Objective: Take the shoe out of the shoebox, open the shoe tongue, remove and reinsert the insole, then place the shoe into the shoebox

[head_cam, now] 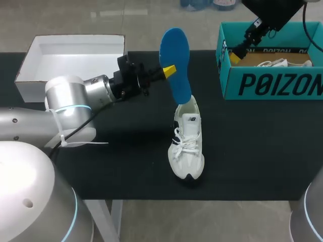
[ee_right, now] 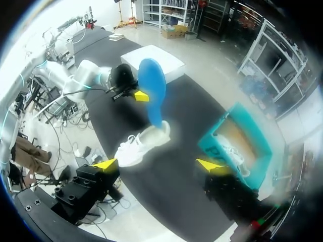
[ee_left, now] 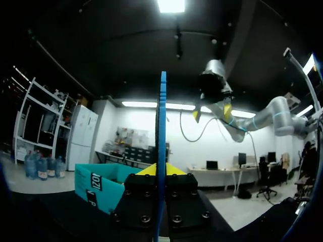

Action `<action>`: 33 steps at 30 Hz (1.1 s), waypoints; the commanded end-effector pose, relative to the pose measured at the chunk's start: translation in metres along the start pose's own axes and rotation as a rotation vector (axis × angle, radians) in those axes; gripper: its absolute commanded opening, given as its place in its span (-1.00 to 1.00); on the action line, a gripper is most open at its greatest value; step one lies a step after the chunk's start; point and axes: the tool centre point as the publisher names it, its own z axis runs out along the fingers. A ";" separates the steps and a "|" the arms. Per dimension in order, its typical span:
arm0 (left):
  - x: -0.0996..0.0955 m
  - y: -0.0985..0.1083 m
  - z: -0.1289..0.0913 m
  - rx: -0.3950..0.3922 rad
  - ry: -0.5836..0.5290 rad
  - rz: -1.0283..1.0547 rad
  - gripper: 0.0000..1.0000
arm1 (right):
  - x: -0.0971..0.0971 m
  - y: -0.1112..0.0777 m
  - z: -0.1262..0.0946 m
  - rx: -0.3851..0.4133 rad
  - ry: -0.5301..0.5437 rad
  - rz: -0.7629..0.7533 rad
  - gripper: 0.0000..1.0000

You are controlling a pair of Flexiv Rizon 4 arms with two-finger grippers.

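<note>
A white sneaker (head_cam: 186, 146) stands on the black table, toe toward the front edge. My left gripper (head_cam: 169, 70) is shut on a blue insole (head_cam: 175, 58), held upright on edge, its lower end at the sneaker's heel opening. In the left wrist view the insole (ee_left: 162, 146) runs edge-on between the fingers of the left gripper (ee_left: 161, 170). My right gripper (head_cam: 236, 54) hangs open, high over the near left corner of the teal shoebox (head_cam: 267, 83). The right wrist view looks down past the right gripper (ee_right: 157, 165) on the sneaker (ee_right: 136, 146), insole (ee_right: 153, 93) and shoebox (ee_right: 237, 146).
A white box lid (head_cam: 75, 55) lies at the back left of the table. A second white shoe (head_cam: 275, 63) rests inside the teal shoebox. Bare black table surface (head_cam: 252, 151) spreads right of the sneaker and in front of the shoebox.
</note>
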 end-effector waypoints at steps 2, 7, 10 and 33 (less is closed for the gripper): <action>0.001 0.001 0.001 0.001 -0.003 0.001 -1.00 | 0.001 -0.007 0.000 -0.014 -0.004 0.000 1.00; 0.001 0.001 0.001 0.001 -0.003 0.001 -1.00 | 0.001 -0.007 0.000 -0.014 -0.004 0.000 1.00; 0.000 0.006 0.004 -0.087 0.002 -0.140 -1.00 | 0.001 -0.007 0.000 -0.014 -0.004 0.000 1.00; -0.023 -0.011 0.015 -0.122 -0.016 -0.577 -1.00 | 0.001 -0.007 0.000 -0.014 -0.004 0.000 1.00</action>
